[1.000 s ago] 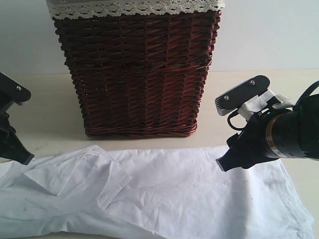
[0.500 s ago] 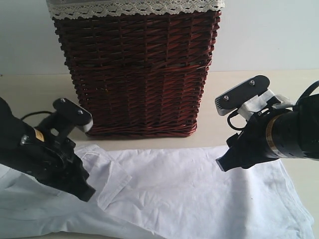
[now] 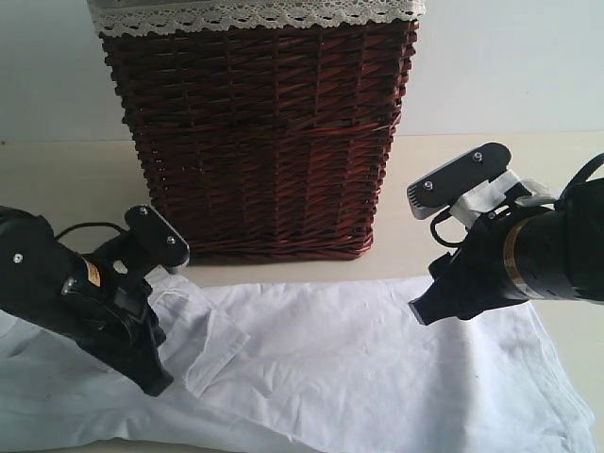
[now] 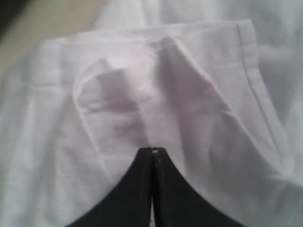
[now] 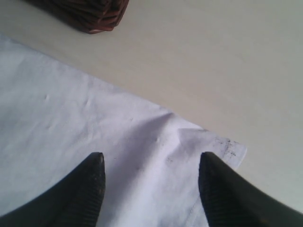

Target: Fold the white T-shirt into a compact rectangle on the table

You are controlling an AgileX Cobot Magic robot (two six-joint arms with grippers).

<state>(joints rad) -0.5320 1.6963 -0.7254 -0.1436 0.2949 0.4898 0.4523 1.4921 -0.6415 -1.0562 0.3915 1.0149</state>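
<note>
Shirt: We see the white cotton short-sleeved T-shirt (image 3: 359, 368) spread on the broad pale cream table (image 3: 66, 179). It lies in front of the tall dark red wicker basket (image 3: 264, 142) and apart from its base.
Long axis: It runs side to side across the exterior view. The sleeve end, partly folded over, is on the left arm's side and the plain end on the right arm's side.
Left gripper (image 4: 152, 153): The black jaws are pressed together. Cloth rises in a ridge to their tips, so we judge they pinch a fold of the sleeve area.
Right gripper (image 5: 150, 172): The jaws are spread wide and hold nothing. They sit over the shirt's edge on the basket side.
Relation that matters: For the right gripper, the white T-shirt lies directly beneath and between its fingers. A speckled corner of the cloth lies just past one finger, with bare table beyond it.
Nearer arm: Each arm sits over its own end, so neither needs to reach across.
Step, as we judge it: We are working the cloth at the left arm's end while the right arm waits, and the right end is not yet gripped.
</note>
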